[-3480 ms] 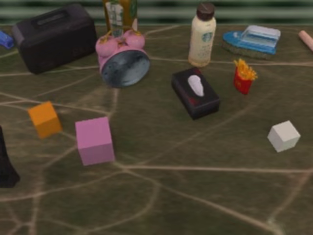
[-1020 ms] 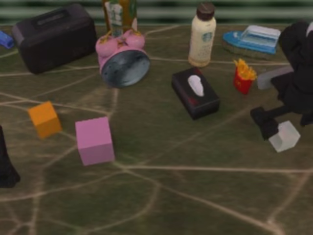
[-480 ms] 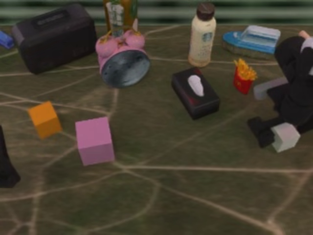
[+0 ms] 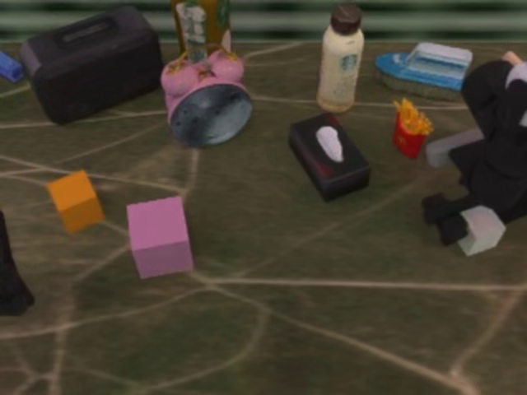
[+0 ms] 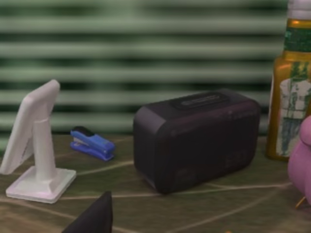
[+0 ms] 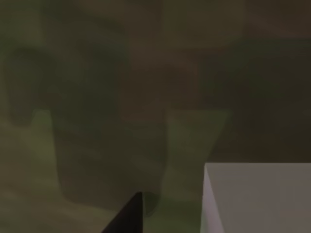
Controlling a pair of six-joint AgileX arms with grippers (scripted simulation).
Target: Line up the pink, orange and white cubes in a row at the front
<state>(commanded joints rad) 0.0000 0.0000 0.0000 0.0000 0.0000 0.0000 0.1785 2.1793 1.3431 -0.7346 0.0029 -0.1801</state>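
Right of the black tissue box (image 4: 329,155), at the table's (image 4: 272,329) right edge, the right gripper (image 4: 463,220) is down at the white cube (image 4: 481,230). 1 dark finger (image 4: 445,216) presses the cube's left face; the other is hidden behind the arm, so I cannot tell whether the grip has closed. From the wrist, the cube's pale face (image 6: 257,199) fills one corner beside a dark fingertip (image 6: 127,216). Left of the tissue box, well apart from it, the pink cube (image 4: 159,235) sits flat, and the orange cube (image 4: 75,200) lies near it, farther left. Left gripper (image 4: 10,276) stays parked at the left edge, beyond the orange cube.
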